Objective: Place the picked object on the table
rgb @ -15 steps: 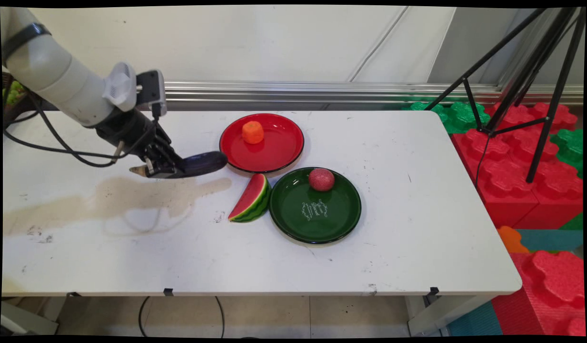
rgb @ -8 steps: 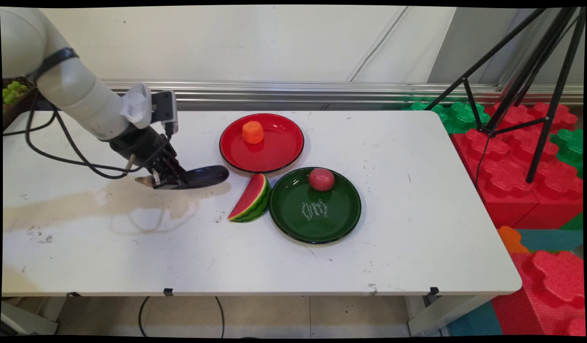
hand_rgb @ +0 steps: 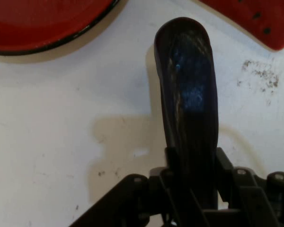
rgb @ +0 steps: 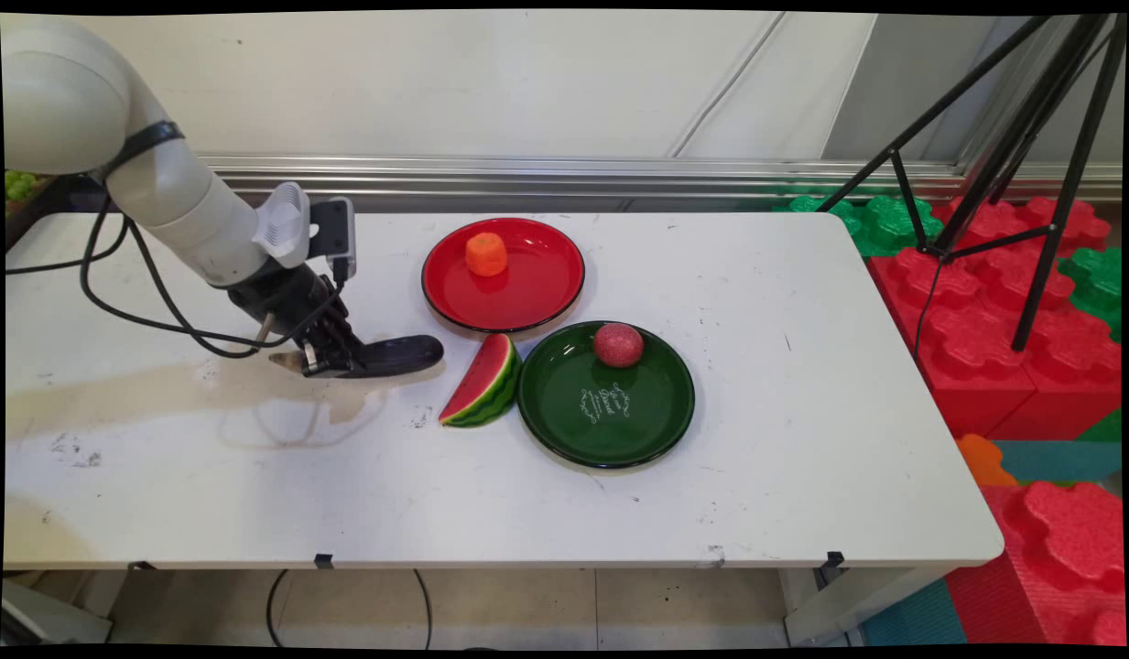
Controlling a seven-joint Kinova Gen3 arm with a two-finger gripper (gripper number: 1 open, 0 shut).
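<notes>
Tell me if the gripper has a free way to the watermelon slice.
Probably not: the gripper is shut on the eggplant, which juts toward the watermelon slice, though bare table lies between.

White table (rgb: 802, 476) — black tripod (rgb: 1031, 174) and red and green foam blocks (rgb: 994, 302) beyond its right end.

bright even light, soft shadows on the table (rgb: 546, 513), hand view soft.

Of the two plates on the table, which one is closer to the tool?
The red plate, which carries the orange fruit. It is nearer the tool than the green plate, which carries the red ball.
</notes>
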